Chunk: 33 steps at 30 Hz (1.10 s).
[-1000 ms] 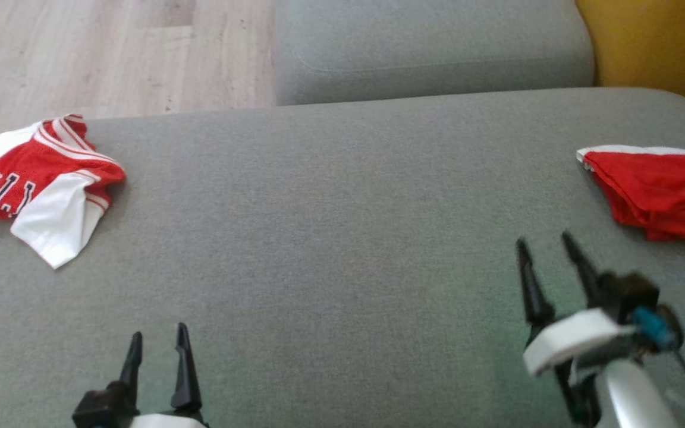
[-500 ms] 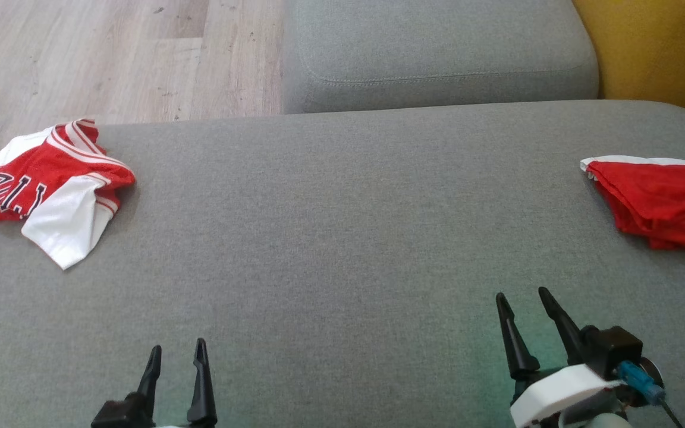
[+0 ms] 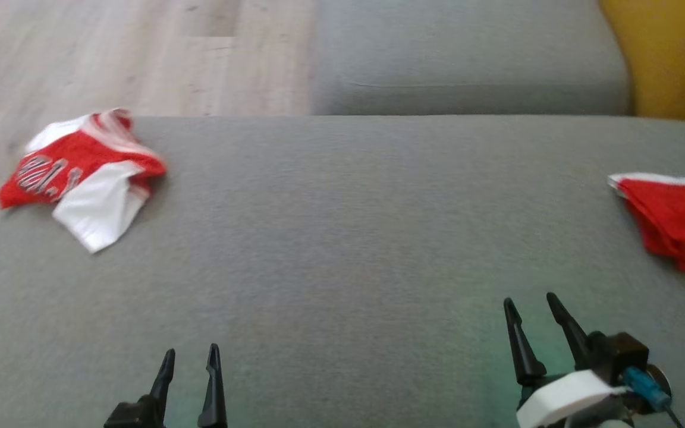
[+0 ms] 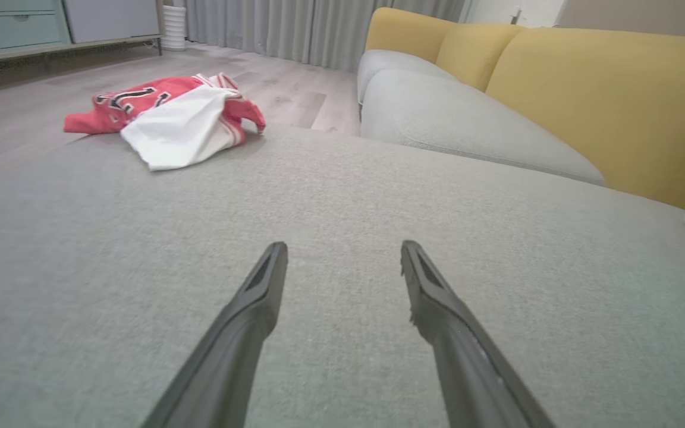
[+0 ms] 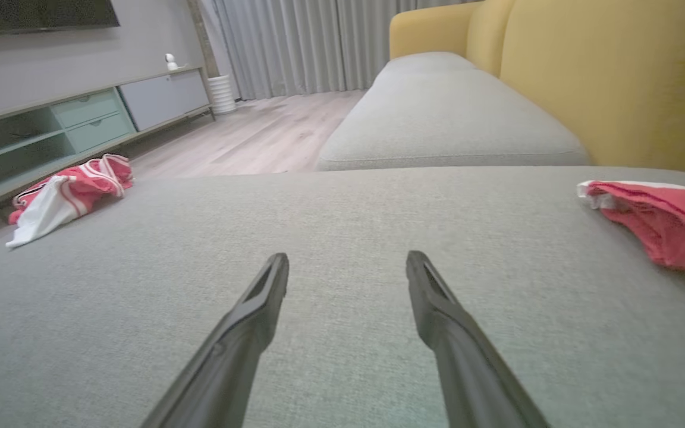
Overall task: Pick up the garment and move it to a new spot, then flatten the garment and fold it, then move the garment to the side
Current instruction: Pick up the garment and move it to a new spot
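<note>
I held my left gripper [image 3: 192, 349] and right gripper [image 3: 529, 297] low over the grey fabric sofa cushion [image 3: 342, 238], fingers parted and empty; the crumpled red-and-white jersey garment [image 3: 84, 178] lay far left.

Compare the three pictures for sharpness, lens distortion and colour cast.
Head view: motion-blurred throughout, the lettering on the crumpled red-and-white jersey smeared, a faint green cast on the grey fabric sofa cushion. Left wrist view: sharp, wide-angle lens bowing the cushion. Right wrist view: sharp centrally, the folded red garment washed pinkish and softer at the edge.
</note>
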{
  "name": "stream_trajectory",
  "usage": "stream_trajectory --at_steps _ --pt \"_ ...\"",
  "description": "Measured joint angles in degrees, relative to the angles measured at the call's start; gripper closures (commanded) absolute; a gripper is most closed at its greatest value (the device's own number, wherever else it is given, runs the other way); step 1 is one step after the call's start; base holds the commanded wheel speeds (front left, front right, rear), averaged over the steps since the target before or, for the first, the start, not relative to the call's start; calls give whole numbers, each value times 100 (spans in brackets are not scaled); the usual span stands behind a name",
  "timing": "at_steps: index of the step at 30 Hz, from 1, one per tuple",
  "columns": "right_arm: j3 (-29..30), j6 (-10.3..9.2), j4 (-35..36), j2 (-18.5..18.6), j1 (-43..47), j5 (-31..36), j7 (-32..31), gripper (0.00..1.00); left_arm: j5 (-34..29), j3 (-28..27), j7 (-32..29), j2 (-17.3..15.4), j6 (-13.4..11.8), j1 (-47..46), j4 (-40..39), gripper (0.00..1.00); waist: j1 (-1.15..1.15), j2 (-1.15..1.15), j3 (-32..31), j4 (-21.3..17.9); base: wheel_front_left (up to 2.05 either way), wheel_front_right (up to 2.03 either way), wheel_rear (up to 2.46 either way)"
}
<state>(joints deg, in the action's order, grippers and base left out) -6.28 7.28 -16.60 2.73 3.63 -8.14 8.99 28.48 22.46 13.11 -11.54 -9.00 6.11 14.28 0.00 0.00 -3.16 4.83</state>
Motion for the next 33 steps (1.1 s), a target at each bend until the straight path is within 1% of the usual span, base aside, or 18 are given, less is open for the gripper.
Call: stream_trajectory --at_steps 5,12,15,17,21,25,27,29,32,33 --pt "-26 0 14 -3 153 -66 37 0 -32 -10 -37 -89 -7 -4 37 0 0 0 -72 568 0 0 0" --pt "-215 0 -57 -11 176 -256 120 0 -79 -24 -155 -286 -66 8 -151 0 0 0 -178 1562 0 0 0" --pt "-336 0 -81 -13 157 -274 143 0 -75 -91 -169 -339 -168 38 -286 0 -1 0 -196 1935 0 0 0" --pt "-435 0 -91 -15 106 -269 143 0 -73 -202 -147 -367 -229 114 -393 0 0 0 -174 2116 0 0 0" --pt "-481 0 -124 -15 -97 -244 142 0 -38 -278 -93 -403 -311 268 -491 0 0 0 -70 2281 0 0 0" --pt "-494 0 -119 -15 -159 -245 143 0 -14 -370 -94 -432 -363 274 -654 0 0 0 -18 2326 0 0 0" --pt "-438 0 -93 -16 -158 -243 147 0 -10 -443 -98 -515 -383 274 -791 0 0 0 -3 2337 0 0 0" --pt "-312 0 -45 -16 -154 -209 164 0 56 -578 -172 -675 -405 269 -954 0 1 0 11 2347 0 0 0" --pt "-145 0 101 -15 -142 -91 155 0 70 -864 -360 -1084 -423 229 -1291 0 0 0 51 2338 0 0 0" --pt "-102 0 183 -16 -142 -27 137 0 69 -990 -416 -1228 -464 175 -1438 0 -1 0 92 2324 0 0 0"
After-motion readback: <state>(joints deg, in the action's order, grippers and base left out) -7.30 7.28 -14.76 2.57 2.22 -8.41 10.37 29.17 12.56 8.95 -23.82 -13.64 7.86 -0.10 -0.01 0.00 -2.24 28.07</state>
